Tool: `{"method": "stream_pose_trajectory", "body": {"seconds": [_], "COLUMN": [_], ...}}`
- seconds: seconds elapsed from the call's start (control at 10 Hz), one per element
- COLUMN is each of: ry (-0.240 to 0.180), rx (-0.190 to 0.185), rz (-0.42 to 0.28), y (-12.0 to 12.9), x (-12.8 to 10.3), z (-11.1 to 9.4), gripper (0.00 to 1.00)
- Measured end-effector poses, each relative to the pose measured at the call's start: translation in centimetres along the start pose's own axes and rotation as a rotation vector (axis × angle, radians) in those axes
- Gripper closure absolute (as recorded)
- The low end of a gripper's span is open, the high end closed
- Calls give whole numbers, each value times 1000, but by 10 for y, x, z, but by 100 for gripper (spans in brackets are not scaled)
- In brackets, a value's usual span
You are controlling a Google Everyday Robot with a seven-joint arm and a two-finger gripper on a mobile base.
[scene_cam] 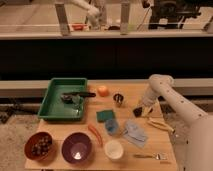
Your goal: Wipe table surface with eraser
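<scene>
The gripper (pixel 141 107) sits low over the right part of the table surface (pixel 145 148), just right of the small dark cup (pixel 118 100). The blackish lump at its tip looks like the eraser (pixel 136 112); I cannot tell its long axis, or whether the gripper holds it

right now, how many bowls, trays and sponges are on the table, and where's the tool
bowls: 2 (brown bowl, purple bowl)
trays: 1 (green tray)
sponges: 1 (teal sponge)
total: 4
tool: low at the eraser, right of the small dark cup
</scene>
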Motion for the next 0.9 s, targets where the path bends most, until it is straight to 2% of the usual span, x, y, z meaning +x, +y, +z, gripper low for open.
{"method": "stream_pose_trajectory", "body": {"seconds": [0.2, 0.3, 0.6, 0.9], "ry": [12, 24, 49, 60], "rx": [-5, -5, 11, 30], "rz": [-28, -32, -2, 33], "y": [5, 10, 20, 6], "x": [-12, -11, 15, 31], "z": [-3, -7, -18, -19], "gripper": [100, 100, 100, 100]}}
